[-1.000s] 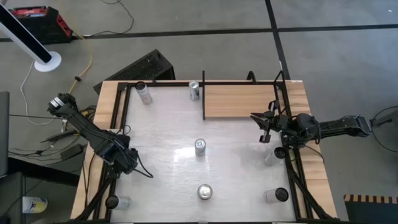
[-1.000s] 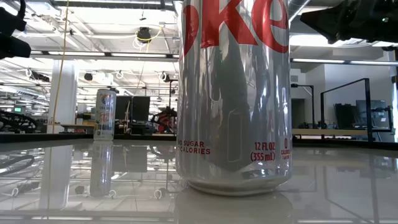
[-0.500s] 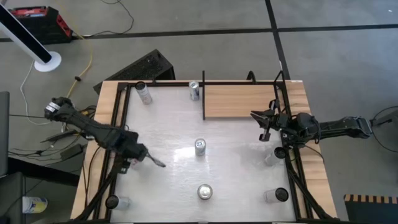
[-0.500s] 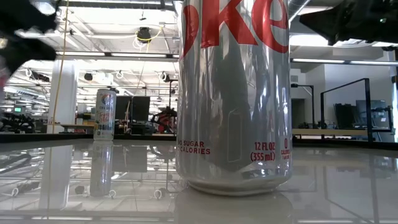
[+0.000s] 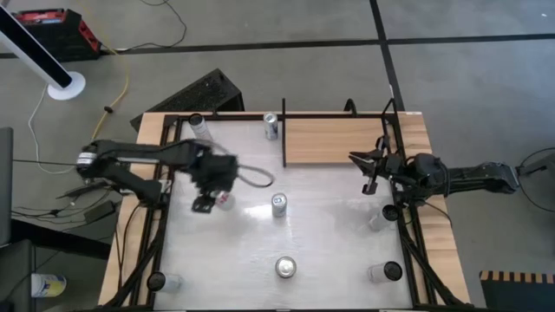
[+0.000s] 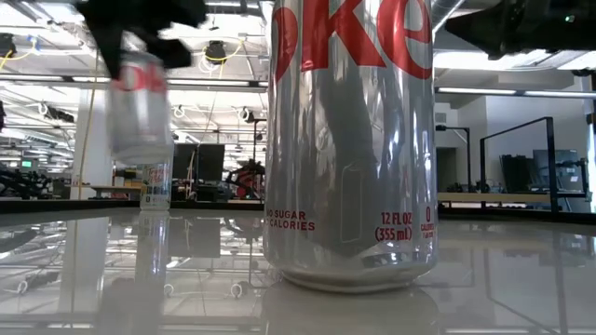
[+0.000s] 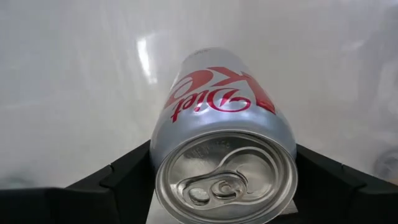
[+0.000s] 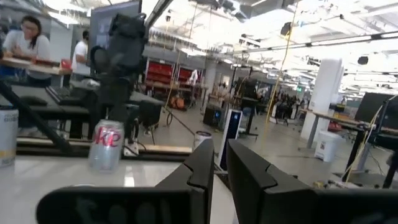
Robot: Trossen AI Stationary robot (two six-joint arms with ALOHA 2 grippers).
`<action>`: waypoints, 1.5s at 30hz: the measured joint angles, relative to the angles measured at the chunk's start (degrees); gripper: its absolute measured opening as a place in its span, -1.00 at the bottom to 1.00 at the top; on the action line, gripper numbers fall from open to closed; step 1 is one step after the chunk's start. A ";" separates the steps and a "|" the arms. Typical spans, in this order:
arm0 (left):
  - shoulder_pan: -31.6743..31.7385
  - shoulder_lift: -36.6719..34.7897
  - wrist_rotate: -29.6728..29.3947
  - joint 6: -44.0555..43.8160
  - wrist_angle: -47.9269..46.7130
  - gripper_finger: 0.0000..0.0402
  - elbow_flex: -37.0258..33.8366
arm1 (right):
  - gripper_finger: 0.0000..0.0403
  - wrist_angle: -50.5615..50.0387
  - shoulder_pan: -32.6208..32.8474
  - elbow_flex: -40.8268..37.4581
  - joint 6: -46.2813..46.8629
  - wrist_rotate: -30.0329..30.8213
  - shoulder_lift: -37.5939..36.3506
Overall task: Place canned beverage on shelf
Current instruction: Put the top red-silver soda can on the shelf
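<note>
Left gripper (image 5: 214, 192) jaws clamp a Diet Coke can (image 7: 221, 149) by its sides, lifted above the white tabletop, well short of the shelf (image 5: 334, 140). Rigid, slick, thin-walled: mid-body grip suits. Right gripper (image 5: 371, 173) nearly closed, empty.

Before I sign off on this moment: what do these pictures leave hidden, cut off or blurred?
- Left pincer, left wrist view: its fingers are cut off by the picture's edge beside the held can.
- Low view: the held can is motion-blurred; the big near can hides the table behind it.
- High view: the shelf is bare.
</note>
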 joint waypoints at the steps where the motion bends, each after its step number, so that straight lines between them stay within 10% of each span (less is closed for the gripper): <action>1: 1.36 2.58 -0.92 1.90 -1.32 0.42 2.43 | -0.65 -1.86 -0.17 0.89 0.42 -0.01 -0.02; 15: 10.65 20.72 -1.12 14.92 -0.04 0.42 12.52 | -0.65 -25.59 0.96 9.55 7.64 -0.04 -0.02; 45: 11.17 20.91 0.83 11.34 -1.32 0.60 12.52 | -0.65 -30.00 1.54 9.75 9.79 -0.09 -0.02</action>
